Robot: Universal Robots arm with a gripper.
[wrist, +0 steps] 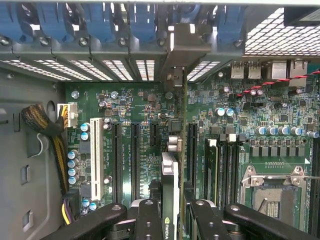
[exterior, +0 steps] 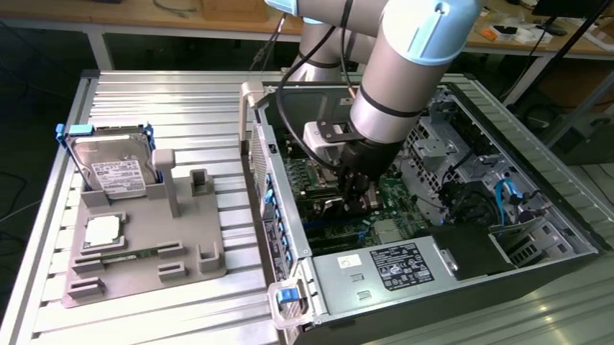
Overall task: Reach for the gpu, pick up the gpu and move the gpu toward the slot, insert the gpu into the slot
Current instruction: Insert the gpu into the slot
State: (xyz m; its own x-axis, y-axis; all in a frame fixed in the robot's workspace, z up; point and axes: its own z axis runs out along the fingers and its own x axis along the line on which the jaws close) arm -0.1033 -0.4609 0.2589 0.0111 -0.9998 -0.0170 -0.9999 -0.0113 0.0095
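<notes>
The open computer case (exterior: 384, 277) sits nearest in the exterior view, its power supply label facing up. To the exterior view's left a grey holder (exterior: 144, 248) on the ribbed surface (exterior: 182, 100) carries a hard drive (exterior: 113, 167). Inside the case, the fingers (wrist: 150, 220) grip the gpu (wrist: 170, 192) edge-on, upright over the green motherboard (wrist: 135, 115) among its slots.

A ribbed metal table (exterior: 182, 108) is carrying a grey fixture (exterior: 144, 251) at about eight o'clock in the exterior view and an open computer case (exterior: 537, 266) at about three o'clock, both sitting directly on its slats.
</notes>
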